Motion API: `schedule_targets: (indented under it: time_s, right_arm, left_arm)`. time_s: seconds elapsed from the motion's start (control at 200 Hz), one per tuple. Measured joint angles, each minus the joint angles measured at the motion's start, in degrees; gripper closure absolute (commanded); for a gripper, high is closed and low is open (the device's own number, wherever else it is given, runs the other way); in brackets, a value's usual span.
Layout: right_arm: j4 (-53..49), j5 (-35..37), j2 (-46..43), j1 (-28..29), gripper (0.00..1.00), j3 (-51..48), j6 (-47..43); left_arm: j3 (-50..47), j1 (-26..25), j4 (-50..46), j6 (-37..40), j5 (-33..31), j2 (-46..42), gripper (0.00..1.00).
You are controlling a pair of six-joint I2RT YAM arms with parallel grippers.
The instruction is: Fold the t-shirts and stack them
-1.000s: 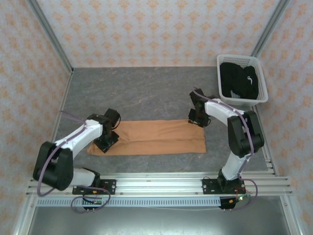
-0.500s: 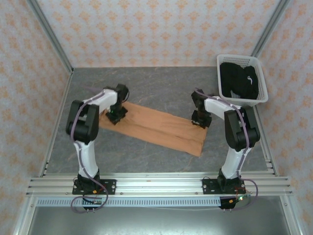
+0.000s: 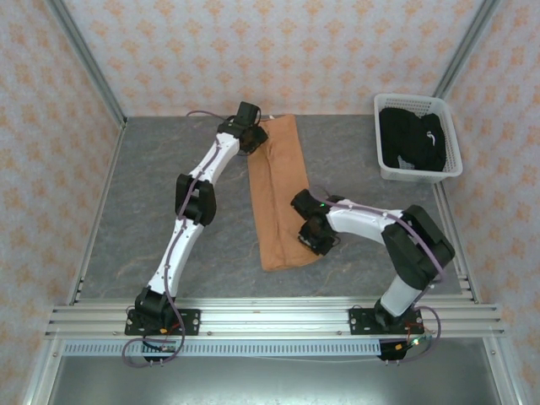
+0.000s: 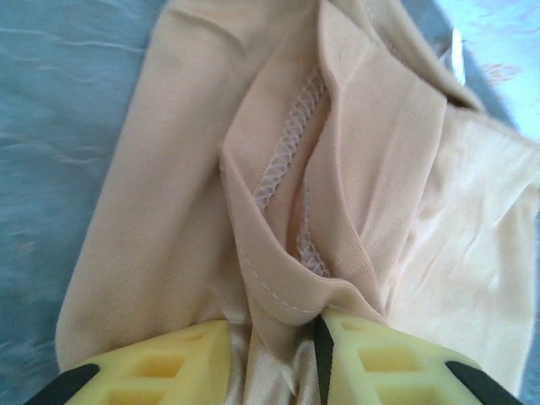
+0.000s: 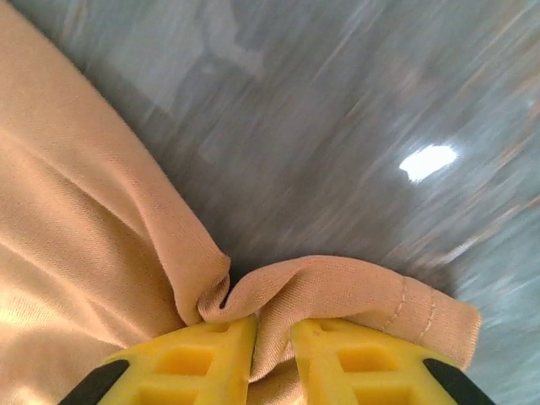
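The orange-tan trousers lie folded into a long strip, running from the table's far middle down toward the near middle, plain side up. My left gripper [image 3: 250,133] is stretched to the strip's far end and is opening around its bunched hem [image 4: 283,291]. At the near end my right gripper [image 3: 314,236] is opening around a pinched fold of the orange cloth [image 5: 278,321]. The black t-shirt [image 3: 411,139] with a white mark is heaped in the basket.
A white slotted basket [image 3: 451,164] stands at the back right corner. Patterned walls enclose the grey table [image 3: 169,186] on three sides. A metal rail [image 3: 270,316] runs along the near edge.
The folded trousers have swung from lying across the table to lying lengthwise. My left gripper carried their end to the far middle; my right gripper drew the other end nearer and leftward.
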Motion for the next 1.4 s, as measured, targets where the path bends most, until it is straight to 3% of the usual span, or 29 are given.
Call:
schedule_targets:
  time_s: [0.195, 0.335, 0.46, 0.62, 0.726, 0.891, 1.021, 1.186, 1.401]
  right_arm:
    - [-1.4, 0.0, 0.2, 1.1, 0.53, 1.8, 3.4]
    - [-6.9, 1.1, -5.4, -1.7, 0.46, 1.8, 1.4]
    - [-8.8, 1.9, -15.6, -7.3, 0.47, 1.8, -5.1]
    - [-7.4, 1.3, -22.8, -11.2, 0.47, -2.2, -19.1]
    - [-6.7, -3.6, -22.3, -11.5, 0.47, -6.2, -25.7]
    - [-5.9, -8.9, -18.9, -11.5, 0.46, -7.1, -32.1]
    - [-4.5, -11.3, -15.6, -11.5, 0.47, -7.2, -35.0]
    - [-2.5, -12.8, -14.0, -11.5, 0.49, -8.1, -36.3]
    - [0.9, -14.3, -13.1, -11.5, 0.55, -10.3, -35.5]
  left_arm:
    - [-1.4, 0.2, -1.3, 4.3, -2.2, -2.8, 0.44]
    - [-10.5, 0.2, -7.2, 9.2, -6.3, -14.4, 0.43]
    - [-32.9, 0.3, -7.3, 10.7, -5.9, -35.1, 0.45]
    - [-64.6, -0.3, -5.4, 10.9, 5.1, -58.8, 0.46]
    - [-82.7, -3.8, -4.5, 11.0, 13.7, -65.1, 0.45]
    - [-104.1, -15.2, -1.0, 5.2, 23.2, -67.4, 0.43]
    - [-107.7, -20.1, 2.9, 0.4, 25.1, -68.7, 0.44]
    - [-109.4, -21.2, 8.9, -3.0, 25.1, -69.1, 0.49]
    - [-109.8, -21.2, 9.8, -6.5, 25.3, -67.9, 0.67]
